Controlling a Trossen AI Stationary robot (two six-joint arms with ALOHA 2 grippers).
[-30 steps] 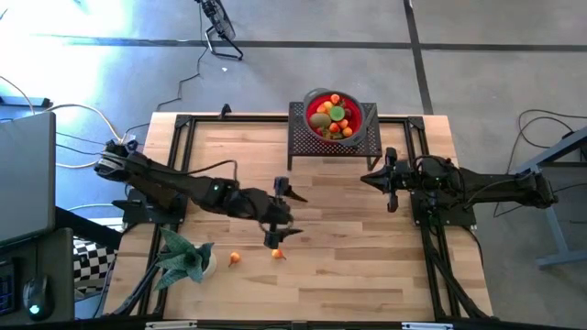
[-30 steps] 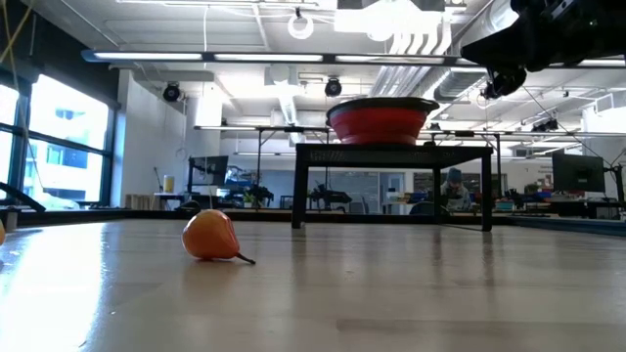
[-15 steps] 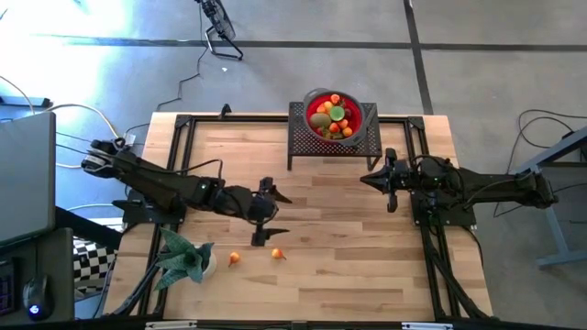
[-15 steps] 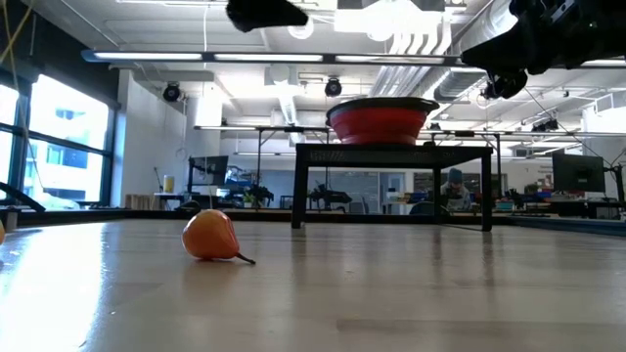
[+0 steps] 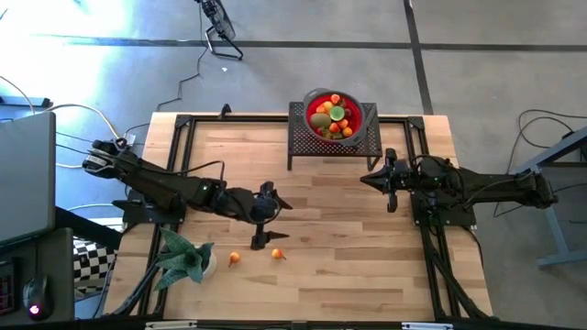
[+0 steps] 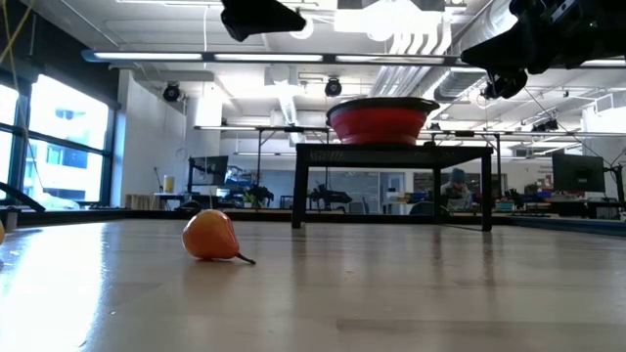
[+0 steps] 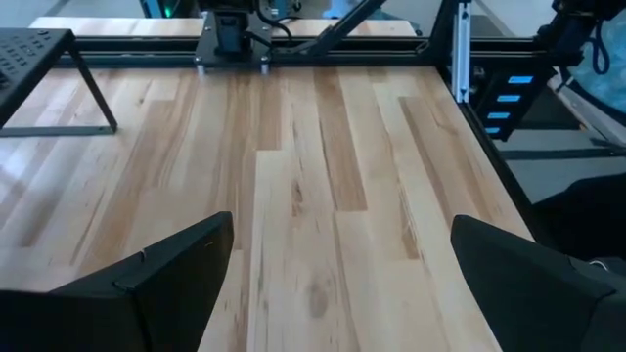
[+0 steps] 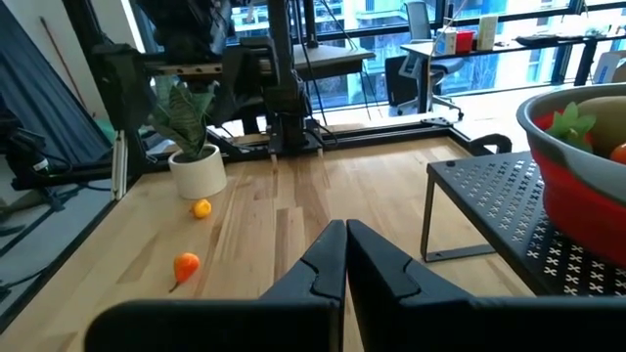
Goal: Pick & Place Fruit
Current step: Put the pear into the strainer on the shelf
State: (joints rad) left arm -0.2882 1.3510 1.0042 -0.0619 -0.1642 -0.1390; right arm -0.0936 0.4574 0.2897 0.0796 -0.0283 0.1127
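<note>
Two small orange fruits (image 5: 277, 254) (image 5: 235, 258) lie on the wooden table (image 5: 348, 266) near its front left. They also show in the right wrist view as fruit (image 8: 186, 264) and fruit (image 8: 201, 207). More fruit fills the red bowl (image 5: 315, 103), which stands on a black mesh rack (image 5: 301, 133) at the far edge. My left gripper (image 5: 280, 220) hangs open above the table, just behind the nearer orange fruit, with only bare wood between its fingers (image 7: 166, 284). My right gripper (image 5: 369, 179) waits shut and level at the right, in front of the rack.
A potted green plant (image 5: 183, 261) stands at the front left corner, close to the two fruits. A black frame (image 5: 183, 124) runs along the table's edges. In the low view one orange fruit (image 6: 210, 236) lies in front of the rack (image 6: 391, 156).
My left gripper has drawn back a little toward the table's left edge and sunk somewhat, rolling about its own axis. It has stayed open. The two orange fruits lie where they were.
</note>
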